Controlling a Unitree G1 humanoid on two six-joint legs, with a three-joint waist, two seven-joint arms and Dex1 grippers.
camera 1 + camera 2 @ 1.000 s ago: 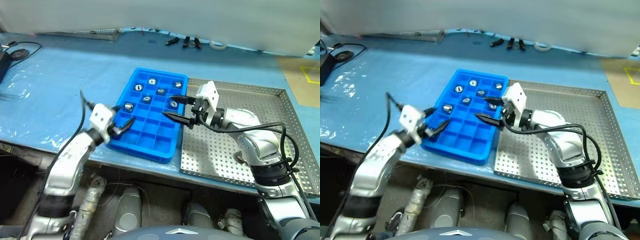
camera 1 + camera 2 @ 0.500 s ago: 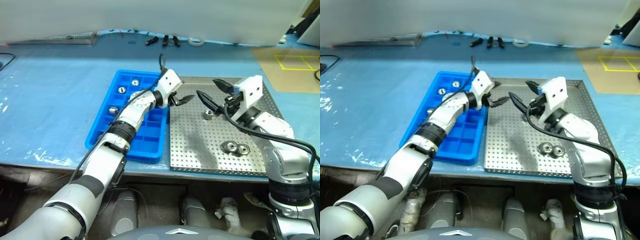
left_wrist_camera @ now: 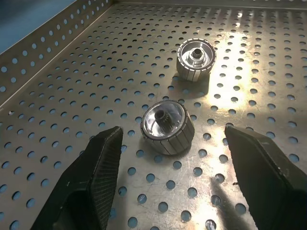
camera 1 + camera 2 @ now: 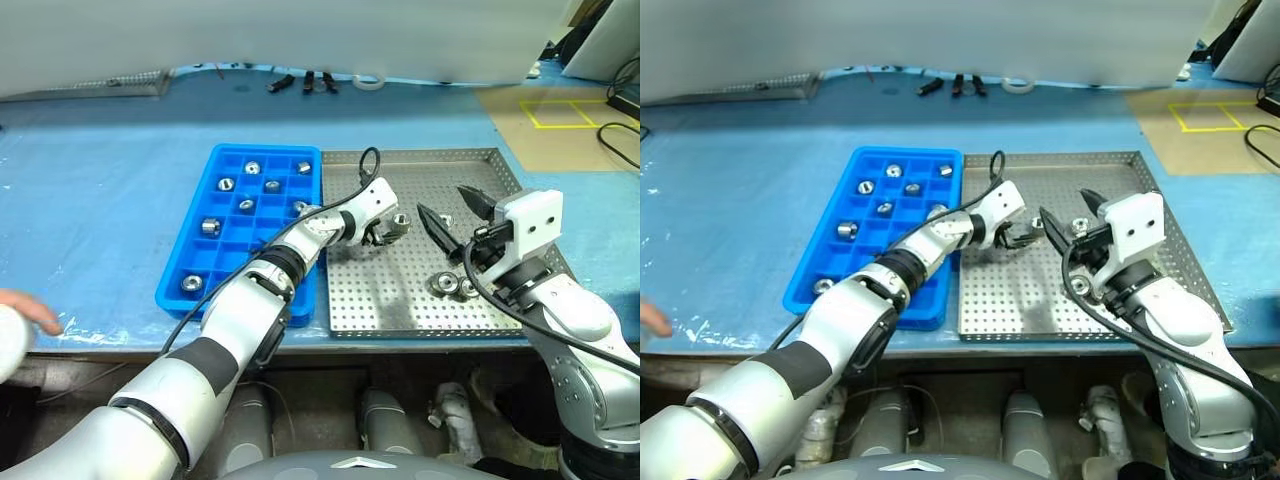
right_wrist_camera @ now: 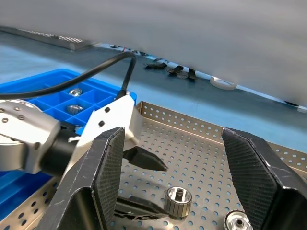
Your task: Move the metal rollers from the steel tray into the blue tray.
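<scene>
- Left claw spread wide over steel tray, holding nothing, astride 1 metal roller standing upright, bore up.
- Farther roller bore-up.
- 4 rollers seen on tray, 8 in blue tray.
- Right claw wide open, empty, above tray.

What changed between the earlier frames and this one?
The left gripper swung from the blue tray's near left edge across to the steel tray and now stands open around a metal roller. The right gripper withdrew from over the blue tray to the steel tray's right side, open and empty. Nothing was grasped or released; the rollers already in the blue tray look unchanged.
</scene>
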